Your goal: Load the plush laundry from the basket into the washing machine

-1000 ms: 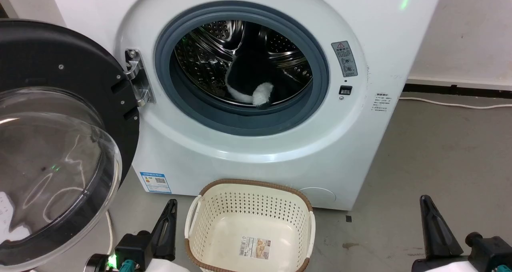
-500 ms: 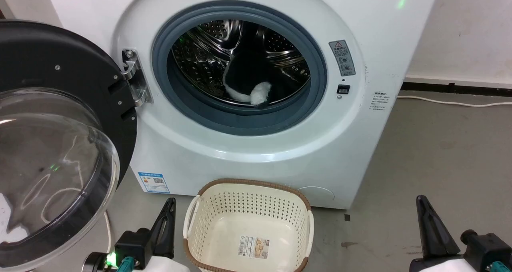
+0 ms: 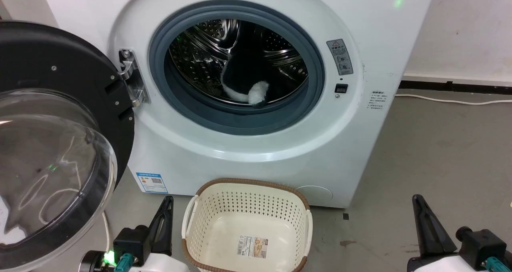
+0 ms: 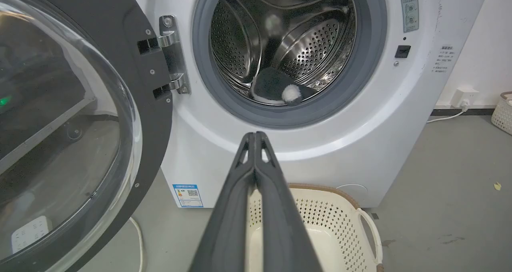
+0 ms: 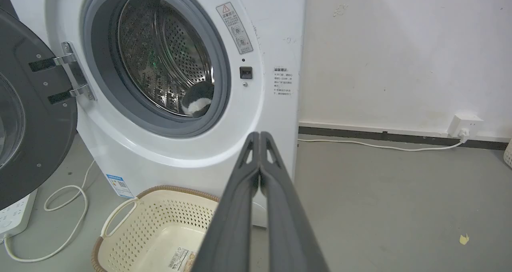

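Over grey floor (image 3: 440, 152), left hand (image 3: 168, 208) and right hand (image 3: 420, 210) hover, both closed.

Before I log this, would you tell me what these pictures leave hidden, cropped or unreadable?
Plush laundry: in the head view its black body merges with the dark drum, outline unclear.
Basket: near rim cut by the head view's bottom edge; left gripper covers much of it in the left wrist view.
Warning label: print too small in the head view.
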Controlling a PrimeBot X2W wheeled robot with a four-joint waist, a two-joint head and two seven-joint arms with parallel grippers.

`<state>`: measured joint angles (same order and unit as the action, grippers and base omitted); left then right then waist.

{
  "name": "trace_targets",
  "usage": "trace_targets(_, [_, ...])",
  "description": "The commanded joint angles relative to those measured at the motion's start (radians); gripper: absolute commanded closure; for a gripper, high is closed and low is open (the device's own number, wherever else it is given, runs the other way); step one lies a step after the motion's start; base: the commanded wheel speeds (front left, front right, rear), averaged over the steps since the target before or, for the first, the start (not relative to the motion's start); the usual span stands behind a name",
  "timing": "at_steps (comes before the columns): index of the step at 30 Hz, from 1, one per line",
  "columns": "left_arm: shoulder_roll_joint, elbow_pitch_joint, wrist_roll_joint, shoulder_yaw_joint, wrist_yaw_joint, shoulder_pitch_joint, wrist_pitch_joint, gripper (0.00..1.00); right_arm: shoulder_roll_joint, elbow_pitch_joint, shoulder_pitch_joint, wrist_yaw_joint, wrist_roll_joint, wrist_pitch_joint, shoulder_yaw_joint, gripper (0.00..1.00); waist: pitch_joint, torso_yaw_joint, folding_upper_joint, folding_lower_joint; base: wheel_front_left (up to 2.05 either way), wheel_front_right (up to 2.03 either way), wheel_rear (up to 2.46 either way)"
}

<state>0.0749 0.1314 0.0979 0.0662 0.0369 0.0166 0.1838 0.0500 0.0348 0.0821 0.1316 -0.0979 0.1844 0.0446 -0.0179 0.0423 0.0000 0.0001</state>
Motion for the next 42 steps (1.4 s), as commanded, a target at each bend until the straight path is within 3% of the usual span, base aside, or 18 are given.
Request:
trace_targets(1, [-0.004,-0.008,-0.010,-0.004,-0.004,-0.005,-0.004,1.00,0.000,-0.006,-0.016,0.000,0.005,-0.004,-0.002,1.00,0.000,0.000,0.0000,0.0000,0.00,0.00,0.00])
trace_targets(42, [-0.014,-0.068,-0.053,-0.034,-0.020,-0.011,-0.092,1.00,0.000,-0.020,-0.048,-0.001,0.051,-0.092,-0.023,1.00,0.009,-0.021,0.0000,0.0000,0.00,0.00,0.00])
